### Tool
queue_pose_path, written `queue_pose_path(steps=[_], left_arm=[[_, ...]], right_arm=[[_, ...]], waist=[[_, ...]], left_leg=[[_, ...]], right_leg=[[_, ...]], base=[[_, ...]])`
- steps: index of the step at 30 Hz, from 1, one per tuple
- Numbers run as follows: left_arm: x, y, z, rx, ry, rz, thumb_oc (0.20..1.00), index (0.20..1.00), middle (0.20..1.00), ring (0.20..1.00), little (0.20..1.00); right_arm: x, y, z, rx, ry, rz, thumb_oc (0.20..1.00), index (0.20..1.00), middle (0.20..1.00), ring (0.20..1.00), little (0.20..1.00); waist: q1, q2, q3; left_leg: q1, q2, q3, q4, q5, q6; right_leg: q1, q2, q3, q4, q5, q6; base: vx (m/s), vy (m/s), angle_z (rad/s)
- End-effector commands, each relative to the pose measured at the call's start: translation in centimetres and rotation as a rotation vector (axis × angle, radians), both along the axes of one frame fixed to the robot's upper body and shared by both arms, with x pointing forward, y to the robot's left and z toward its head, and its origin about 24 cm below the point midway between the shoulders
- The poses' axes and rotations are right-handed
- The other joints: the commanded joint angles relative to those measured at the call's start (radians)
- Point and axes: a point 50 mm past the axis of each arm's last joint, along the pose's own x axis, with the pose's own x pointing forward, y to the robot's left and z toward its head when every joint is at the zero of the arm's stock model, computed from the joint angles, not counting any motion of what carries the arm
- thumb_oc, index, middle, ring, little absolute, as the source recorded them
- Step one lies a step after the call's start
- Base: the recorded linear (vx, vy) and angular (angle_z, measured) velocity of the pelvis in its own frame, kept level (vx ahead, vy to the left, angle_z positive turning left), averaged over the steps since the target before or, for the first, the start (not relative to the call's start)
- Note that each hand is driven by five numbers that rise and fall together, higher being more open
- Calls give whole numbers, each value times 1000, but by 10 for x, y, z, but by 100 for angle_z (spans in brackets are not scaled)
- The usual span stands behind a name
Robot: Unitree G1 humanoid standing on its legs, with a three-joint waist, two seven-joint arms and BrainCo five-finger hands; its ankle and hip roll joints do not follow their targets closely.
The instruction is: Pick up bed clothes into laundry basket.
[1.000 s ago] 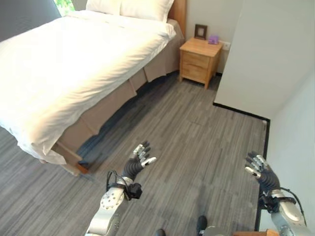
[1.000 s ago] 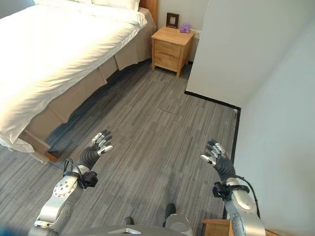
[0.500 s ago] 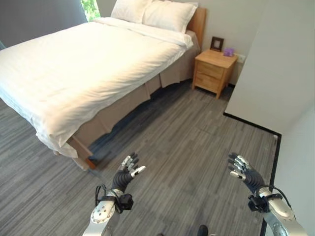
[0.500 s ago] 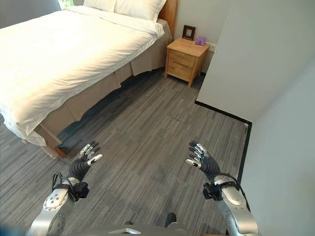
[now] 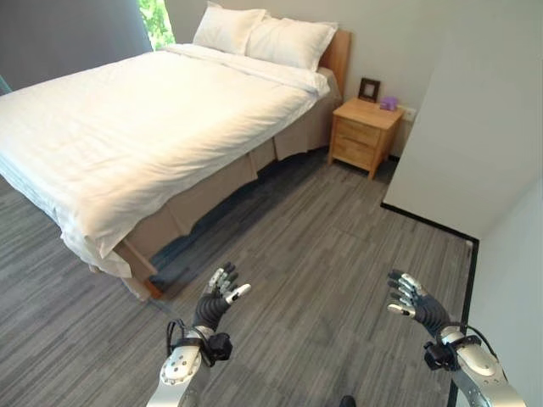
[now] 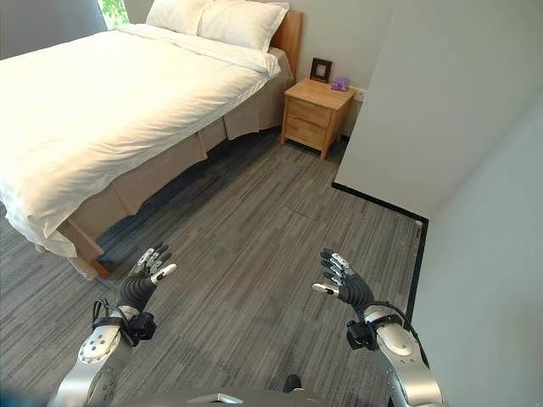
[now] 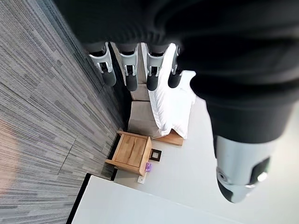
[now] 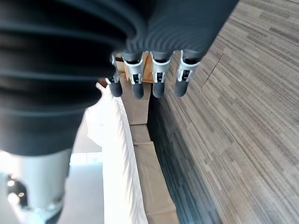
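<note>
A large bed (image 5: 144,127) with a white duvet and two white pillows (image 5: 263,38) fills the upper left of the head views. No loose clothes or laundry basket can be made out. My left hand (image 5: 216,298) hovers over the grey floor near the bed's foot corner, fingers straight and empty. My right hand (image 5: 413,303) hangs over the floor at the lower right, also with straight fingers and nothing in it. In the wrist views the left hand's fingers (image 7: 131,70) and the right hand's fingers (image 8: 155,74) point toward the bed.
A wooden nightstand (image 5: 362,136) with a picture frame (image 5: 369,88) and a small purple object (image 5: 389,103) stands beside the headboard. A white wall (image 5: 484,127) with a black baseboard juts in at the right. Grey plank floor (image 5: 322,246) lies between bed and wall.
The camera has tilted up, so more of the bed and pillows shows. Both hands stay straight-fingered and empty, lower in the picture.
</note>
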Motion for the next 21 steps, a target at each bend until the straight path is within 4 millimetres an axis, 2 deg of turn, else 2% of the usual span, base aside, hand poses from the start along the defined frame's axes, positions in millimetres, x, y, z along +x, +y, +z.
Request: queue_pose_path(steps=[1,6,13,21], left_arm=[[8,7,15,19,-113,58,1000,1000,1000,1000,1000],[4,14,17,31,-129,133,1000,1000,1000,1000,1000],[-6,23,13,38,-105,215,1000,1000,1000,1000,1000],[-5,28,13,57,-103,254,1000,1000,1000,1000,1000]], right_arm=[[26,9,20,-6,-121,74,1000,1000,1000,1000,1000],[37,26,25,-33,-147,175,1000,1000,1000,1000,1000],[47,37,33,-55,-189,224,1000,1000,1000,1000,1000],[44,39,30,-44,-176,213,1000,1000,1000,1000,1000]], waist=[[16,-5,9],[50,-12,12],[107,-17,10],[119,-18,5]], left_leg=[[-24,19,-33,-4,2,-24],[-29,12,-57,-2,6,-23],[-44,-6,-113,1,12,-20],[-48,-20,-146,-2,14,-15]], right_leg=[[27,0,30,62,-101,61],[34,-9,3,76,-109,61],[57,-30,-58,83,-118,64],[71,-40,-83,76,-118,67]], base=[[0,0,0],[5,-11,6],[7,-7,32],[19,18,22]])
